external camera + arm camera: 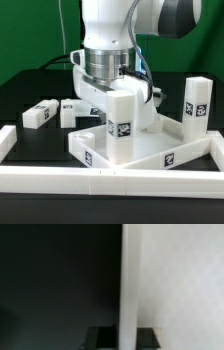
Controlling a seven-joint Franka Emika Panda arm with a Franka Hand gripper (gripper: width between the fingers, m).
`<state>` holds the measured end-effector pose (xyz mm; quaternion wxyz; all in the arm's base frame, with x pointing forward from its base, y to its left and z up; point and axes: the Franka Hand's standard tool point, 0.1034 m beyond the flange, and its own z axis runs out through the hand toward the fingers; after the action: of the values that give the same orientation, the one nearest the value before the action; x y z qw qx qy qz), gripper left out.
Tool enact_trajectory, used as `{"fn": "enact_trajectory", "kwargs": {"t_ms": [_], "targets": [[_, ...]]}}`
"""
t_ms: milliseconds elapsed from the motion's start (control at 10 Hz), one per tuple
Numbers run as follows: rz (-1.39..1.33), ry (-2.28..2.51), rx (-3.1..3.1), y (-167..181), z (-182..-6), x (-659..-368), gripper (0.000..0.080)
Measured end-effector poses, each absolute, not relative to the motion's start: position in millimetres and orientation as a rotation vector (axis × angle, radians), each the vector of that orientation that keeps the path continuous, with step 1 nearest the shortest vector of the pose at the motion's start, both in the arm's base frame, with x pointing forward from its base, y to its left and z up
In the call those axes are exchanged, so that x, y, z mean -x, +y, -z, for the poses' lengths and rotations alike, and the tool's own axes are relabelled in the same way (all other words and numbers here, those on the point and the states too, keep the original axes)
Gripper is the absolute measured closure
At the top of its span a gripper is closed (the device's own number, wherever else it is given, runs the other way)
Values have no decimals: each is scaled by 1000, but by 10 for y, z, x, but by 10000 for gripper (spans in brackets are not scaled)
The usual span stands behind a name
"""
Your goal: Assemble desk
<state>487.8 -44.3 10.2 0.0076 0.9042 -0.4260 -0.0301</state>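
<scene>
Leg (122, 112) is standing upright nearer the exterior camera than my pincer (124, 339), its long axis running vertically. I am clamping the pincer nearly shut on the tabletop's side wall. The leg's foot is meeting the tabletop (150, 146) at the front corner in the exterior view, though I am failing to tell whether it is seated. I am judging the coming move as moving the tabletop on the table. A second leg (197, 100) is standing at the right corner.

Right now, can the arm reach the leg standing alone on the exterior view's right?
Probably not yet: the end effector looks shut on the tabletop's side wall. The standing leg itself has open space above it.
</scene>
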Motion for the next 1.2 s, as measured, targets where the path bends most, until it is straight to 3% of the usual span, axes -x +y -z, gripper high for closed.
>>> {"fn": "enact_trajectory", "kwargs": {"t_ms": [800, 1200], "targets": [[96, -607, -3077, -560, -111, -4885, 730], [84, -269, -3112, -406, -108, -5003, 733]]}}
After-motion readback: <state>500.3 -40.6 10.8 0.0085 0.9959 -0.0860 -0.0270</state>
